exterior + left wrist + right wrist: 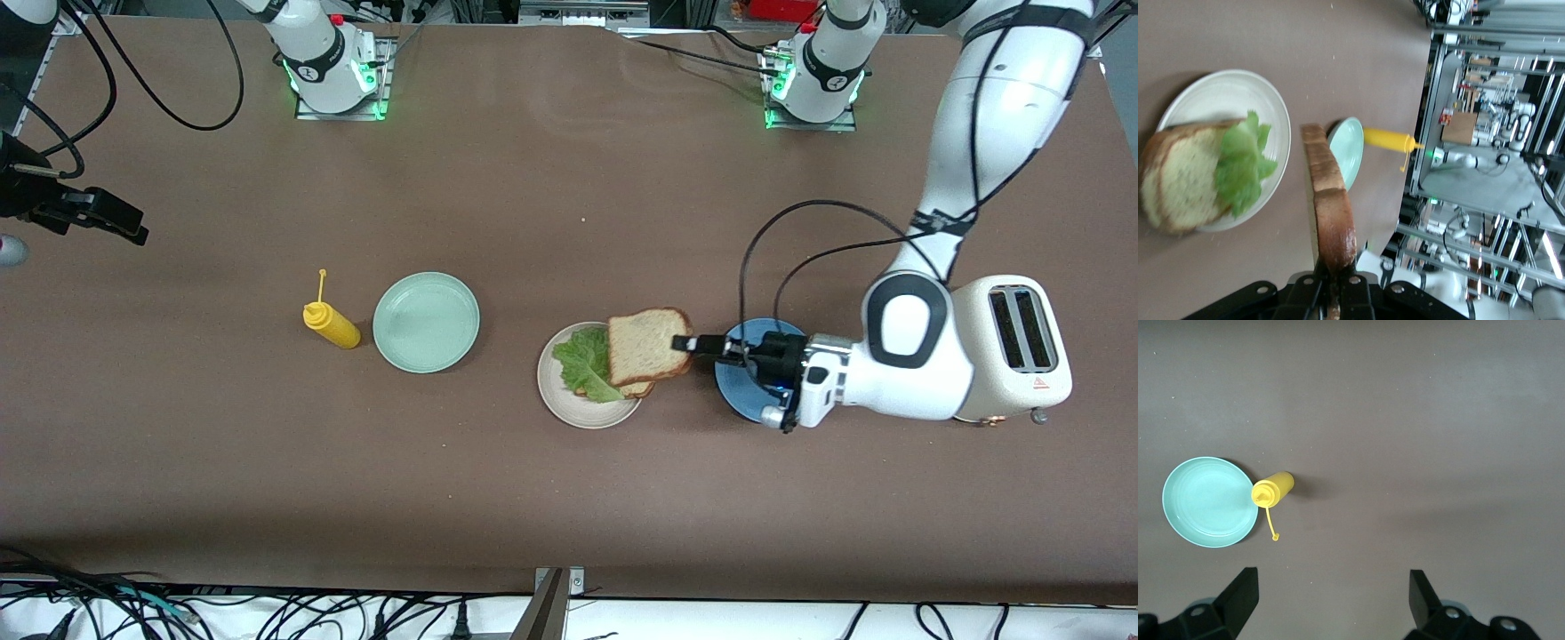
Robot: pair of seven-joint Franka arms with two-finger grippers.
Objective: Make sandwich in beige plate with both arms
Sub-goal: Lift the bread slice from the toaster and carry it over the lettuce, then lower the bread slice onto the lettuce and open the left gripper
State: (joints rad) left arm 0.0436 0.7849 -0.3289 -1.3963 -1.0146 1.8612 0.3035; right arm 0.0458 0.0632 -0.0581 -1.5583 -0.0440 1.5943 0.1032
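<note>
Closing step: the left claw (686, 343), shut on the top bread slice (649, 345), holds it over the lettuce (587, 363) and bottom slice (1178, 180) on the beige plate (569, 407), at four o'clock from the mint-green plate (426, 322); the next move calls for lowering and release, while the right claw (1331, 593) waits wide open and empty.

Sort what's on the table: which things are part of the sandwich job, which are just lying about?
In the job: beige plate, bottom bread slice, lettuce, top bread slice held by left gripper.
Lying about: mint-green plate, mustard bottle, blue plate, toaster.
</note>
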